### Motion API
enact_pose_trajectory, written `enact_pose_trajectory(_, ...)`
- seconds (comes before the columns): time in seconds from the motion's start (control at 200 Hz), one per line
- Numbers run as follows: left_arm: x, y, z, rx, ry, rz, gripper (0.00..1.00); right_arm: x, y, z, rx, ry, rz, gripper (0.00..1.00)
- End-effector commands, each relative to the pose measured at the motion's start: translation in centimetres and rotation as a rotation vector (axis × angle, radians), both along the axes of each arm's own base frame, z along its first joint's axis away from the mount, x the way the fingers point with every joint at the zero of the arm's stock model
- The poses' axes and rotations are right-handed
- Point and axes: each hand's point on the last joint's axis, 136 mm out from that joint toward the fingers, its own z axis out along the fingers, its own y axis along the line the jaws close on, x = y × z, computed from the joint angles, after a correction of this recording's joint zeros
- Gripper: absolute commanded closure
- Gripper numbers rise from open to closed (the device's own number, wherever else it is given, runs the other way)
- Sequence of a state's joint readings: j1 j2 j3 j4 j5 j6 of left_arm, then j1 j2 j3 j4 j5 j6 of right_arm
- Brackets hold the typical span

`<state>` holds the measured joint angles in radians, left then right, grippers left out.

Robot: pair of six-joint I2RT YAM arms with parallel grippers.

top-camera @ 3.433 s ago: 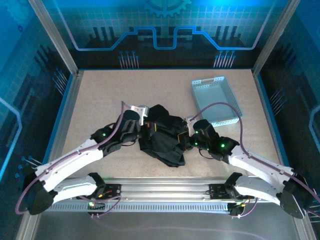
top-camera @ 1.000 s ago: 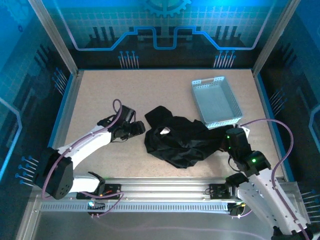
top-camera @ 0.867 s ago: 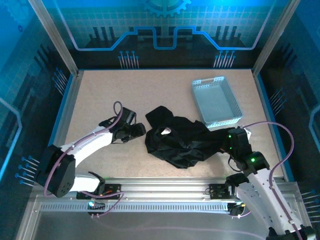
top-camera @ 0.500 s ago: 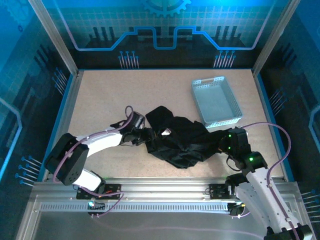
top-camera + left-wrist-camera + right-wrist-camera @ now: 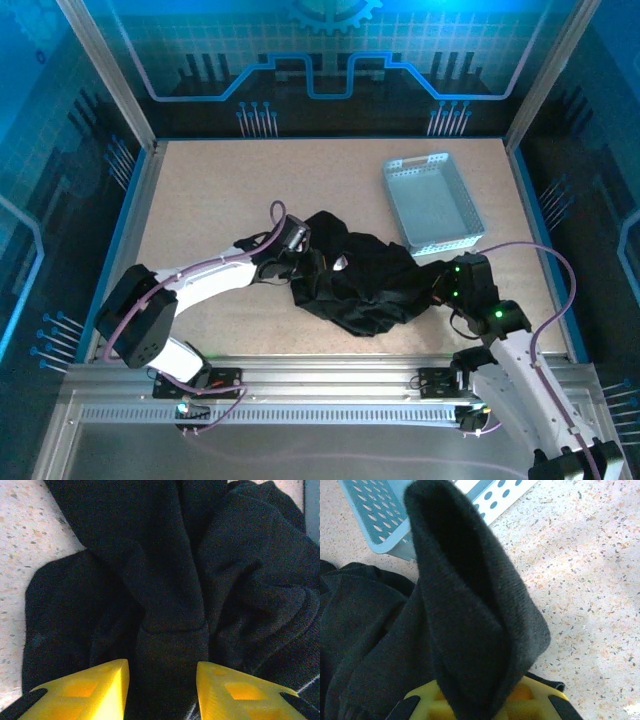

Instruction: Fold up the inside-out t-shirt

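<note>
— What's on your screen, biggest thing first?

— The speckled counter (image 5: pixel 200 190). Near its middle lies the black t-shirt (image 5: pixel 365 290), a crumpled heap rather than a flat sheet. I read its long axis as running left to right across the counter, from one of my arms to the other. At the left end a lobe reaches toward the far side.

— And the tray?

— The grey tray (image 5: pixel 432 203) sits at the far right, set at a slant to the counter's edges. From above I see its perforated floor bare from wall to wall. The t-shirt lies outside it, near its near corner.

— Your hands?

— My left hand (image 5: pixel 303 268) is at the heap's left end. The overhead view doesn't let me judge its jaws, but its wrist camera does. The yellow fingers (image 5: pixel 95 690) stand well apart, with dark folds of the t-shirt (image 5: pixel 165 580) in the gap and beyond. It grips nothing that I can see, and I cannot tell whether the tips touch cloth.

— And the right?

— My right hand (image 5: pixel 442 290) is at the heap's right end, closed on the cloth. Its wrist camera shows a thick fold of the t-shirt (image 5: pixel 470 610) standing up out of the yellow jaws. The tray (image 5: pixel 375 525) shows its corner beyond that fold, near the cloth.
</note>
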<state>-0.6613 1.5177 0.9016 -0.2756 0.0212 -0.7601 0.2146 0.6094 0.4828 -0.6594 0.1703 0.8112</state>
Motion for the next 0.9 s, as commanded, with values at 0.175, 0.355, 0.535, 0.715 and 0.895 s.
enact_pose_trajectory(0.175, -0.6, 0.7, -0.8, 0.134, 0.022, -0.038, 0.54, 0.4, 0.2, -0.1, 0.013, -0.009, 0.011, 1.0)
enact_pose_trajectory(0.355, -0.6, -0.1, -1.7, 0.119, 0.047, -0.059, 0.61, 0.4, 0.3, 0.0, 0.016, -0.012, 0.018, 1.0)
enact_pose_trajectory(0.535, -0.3, 0.6, -0.8, 0.135, 0.01, -0.035, 0.86, 0.8, 0.5, 1.2, 0.013, -0.04, 0.04, 1.0)
enact_pose_trajectory(0.715, 1.7, 4.6, 6.9, 0.121, -0.21, 0.05, 1.0, 2.8, 2.1, 8.8, 0.007, -0.245, 0.171, 1.0)
enact_pose_trajectory(0.895, 2.7, 8.3, 24.7, 0.007, -0.629, 0.104, 1.0, 3.8, 4.8, 22.7, 0.033, -0.601, 0.345, 1.0)
